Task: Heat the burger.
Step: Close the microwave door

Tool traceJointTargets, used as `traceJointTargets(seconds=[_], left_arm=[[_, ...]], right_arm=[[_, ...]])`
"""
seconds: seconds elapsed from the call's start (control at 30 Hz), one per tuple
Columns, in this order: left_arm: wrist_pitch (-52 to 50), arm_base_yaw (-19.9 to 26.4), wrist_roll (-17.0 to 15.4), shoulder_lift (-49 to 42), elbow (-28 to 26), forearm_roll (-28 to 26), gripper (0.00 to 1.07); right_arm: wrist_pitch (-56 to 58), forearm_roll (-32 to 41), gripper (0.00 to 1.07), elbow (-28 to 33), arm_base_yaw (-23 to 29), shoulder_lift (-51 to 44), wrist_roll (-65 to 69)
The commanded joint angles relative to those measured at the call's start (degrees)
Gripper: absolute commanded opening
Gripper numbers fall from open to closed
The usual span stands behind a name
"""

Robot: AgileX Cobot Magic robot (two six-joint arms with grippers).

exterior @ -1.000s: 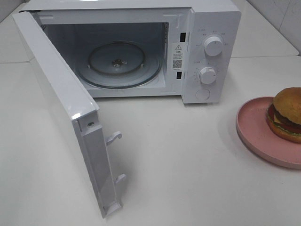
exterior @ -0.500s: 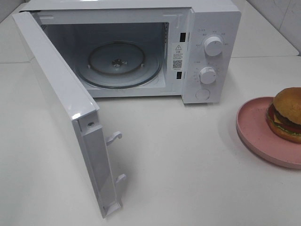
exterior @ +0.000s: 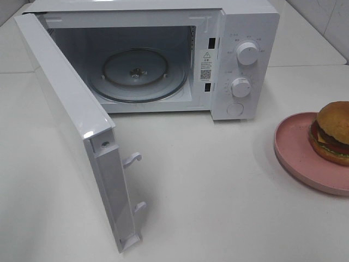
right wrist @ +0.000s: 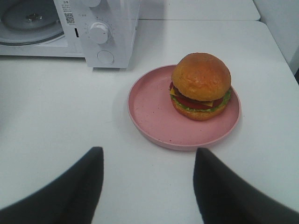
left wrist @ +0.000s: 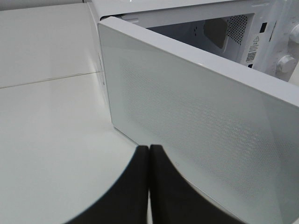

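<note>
The burger point(exterior: 332, 131) sits on a pink plate point(exterior: 294, 155) at the right side of the white bench point(exterior: 218, 196), well apart from the microwave point(exterior: 240, 33). In the right wrist view the burger point(right wrist: 201, 86) rests toward the far side of the plate point(right wrist: 149, 107), off-centre, with the golden-brown bun uppermost and the patty, tomato, cheese and lettuce layers visible below it. The microwave stands at the rear of the bench with its door point(exterior: 71, 131) swung wide to the left; the glass turntable point(exterior: 139, 73) inside carries nothing. Two round dials point(exterior: 247, 53) occupy the control panel on the right of the cavity. The right hand point(right wrist: 148, 186) is positioned above the bench just short of the plate, its two dark fingers point(right wrist: 74, 186) about half open with bare bench between them, holding nothing. The left hand point(left wrist: 149, 186) is positioned near the outer face of the open door point(left wrist: 210, 130), its fingers point(left wrist: 126, 191) pressed together with no gap and nothing between them. Neither hand appears in the high exterior view.
</note>
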Motion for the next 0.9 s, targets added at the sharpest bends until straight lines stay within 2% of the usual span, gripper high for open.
traceJointTargets(seconds=[0.03,0.1,0.13,0.17,0.2,0.23,0.27,0.33,0.37,0.57,0.9], left_arm=[[-7.7,-0.1,2.6,9.5,-0.5,-3.3,0.0],[-9.1,-0.1,3.4,11.3,-0.5,-4.1,0.0],[-12.4,-0.1,5.9,15.5,-0.5,-5.8,0.0],[-12.4,-0.1,5.9,15.5,-0.5,-5.8,0.0],[-15.5,-0.1,8.3,19.9,-0.5,-7.6,0.0],[-15.5,-0.1,8.3,19.9,-0.5,-7.6,0.0],[-17.9,-0.1,10.1,24.2,-0.7,-8.9,0.0],[-18.9,-0.1,10.8,25.8,-0.7,-9.3,0.0],[-21.6,-0.1,11.9,29.6,-0.7,-9.9,0.0],[-28.1,-0.5,12.2,37.4,-0.7,-10.0,0.0],[-40.3,-5.4,12.2,48.9,-0.8,-9.6,0.0]], right_arm=[[-1.0,-0.1,0.54,0.2,-0.3,-1.4,0.1],[-1.0,-0.1,0.54,0.2,-0.3,-1.4,0.1],[-1.0,-0.1,0.54,0.2,-0.3,-1.4,0.1],[-1.0,-0.1,0.54,0.2,-0.3,-1.4,0.1],[-1.0,-0.1,0.54,0.2,-0.3,-1.4,0.1],[-1.0,-0.1,0.54,0.2,-0.3,-1.4,0.1],[-1.0,-0.1,0.54,0.2,-0.3,-1.4,0.1],[-1.0,-0.1,0.54,0.2,-0.3,-1.4,0.1],[-1.0,-0.1,0.54,0.2,-0.3,-1.4,0.1],[-1.0,-0.1,0.54,0.2,-0.3,-1.4,0.1],[-1.0,-0.1,0.54,0.2,-0.3,-1.4,0.1]])
